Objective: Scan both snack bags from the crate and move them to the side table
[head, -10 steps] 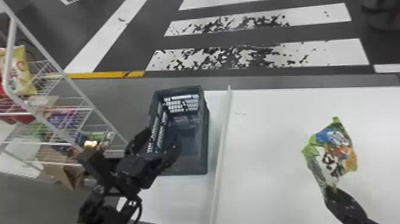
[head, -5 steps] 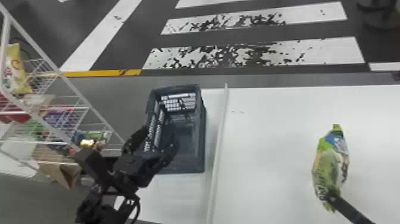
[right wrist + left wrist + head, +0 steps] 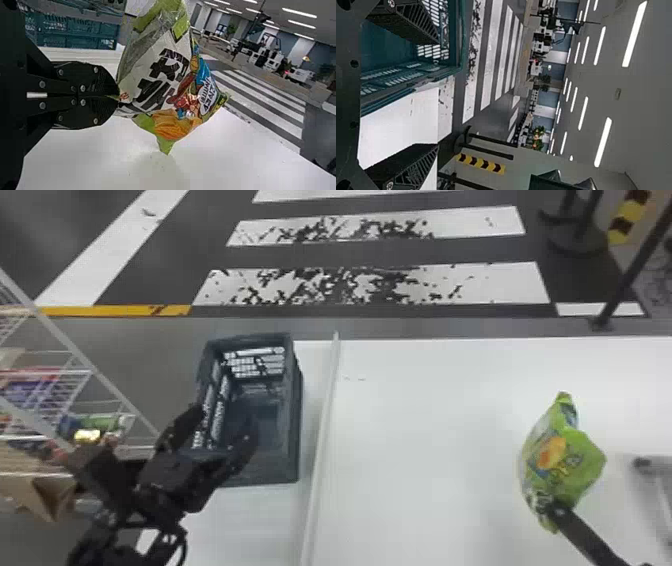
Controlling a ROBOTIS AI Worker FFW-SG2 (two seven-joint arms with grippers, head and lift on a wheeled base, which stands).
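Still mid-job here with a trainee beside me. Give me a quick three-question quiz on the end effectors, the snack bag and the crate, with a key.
1. True or false: the fingers of the left end effector stand apart.

2. Multiple choice: what grips the snack bag?
A) the left end effector
B) the right end effector
C) both end effectors

3. Fill in the blank: in the head view, the crate stands to the ____ of the snack bag.

Key: 1 true; 2 B; 3 left.
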